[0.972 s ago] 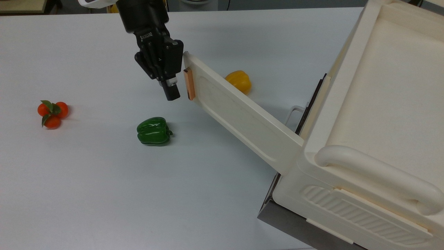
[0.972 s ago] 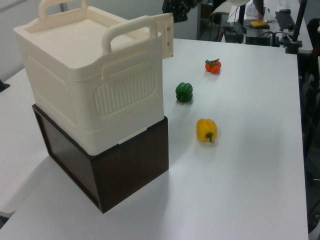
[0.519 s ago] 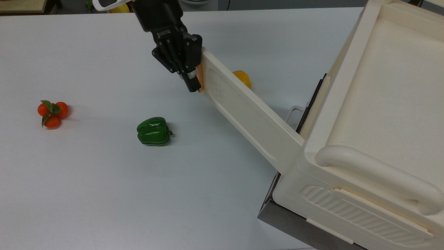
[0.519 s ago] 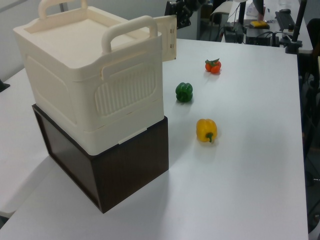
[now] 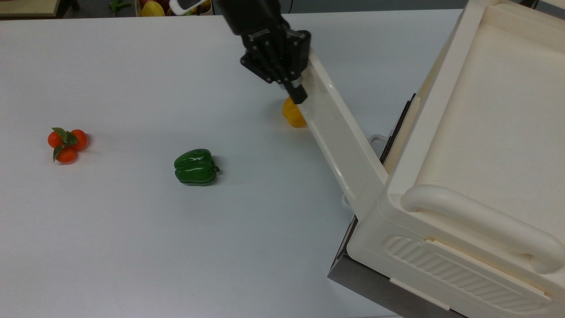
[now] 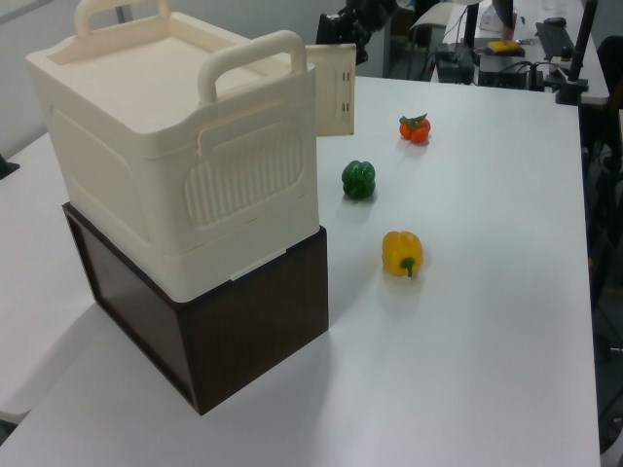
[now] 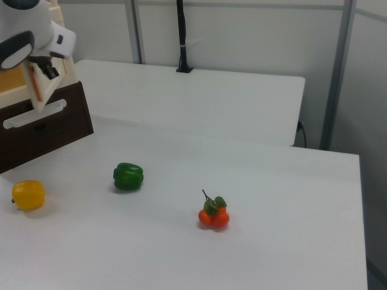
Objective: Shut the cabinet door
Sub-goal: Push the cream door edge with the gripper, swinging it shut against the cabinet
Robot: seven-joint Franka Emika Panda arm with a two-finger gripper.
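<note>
The tool [image 5: 296,90] pressed the cabinet door [image 5: 337,132] near its far end; the gripper was shut on nothing; risk: sliding off before the cabinet [image 5: 481,132] shut.

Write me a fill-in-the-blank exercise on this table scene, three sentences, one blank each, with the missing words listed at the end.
1. The gripper is pressed against the free end of the cabinet door, which stands partly ____.
2. In the top view, the pepper partly hidden behind that door is ____.
3. In the top view, the green pepper lies between the door and a cluster of small ____ fruits with green leaves.

Missing words: open; yellow; orange
</note>
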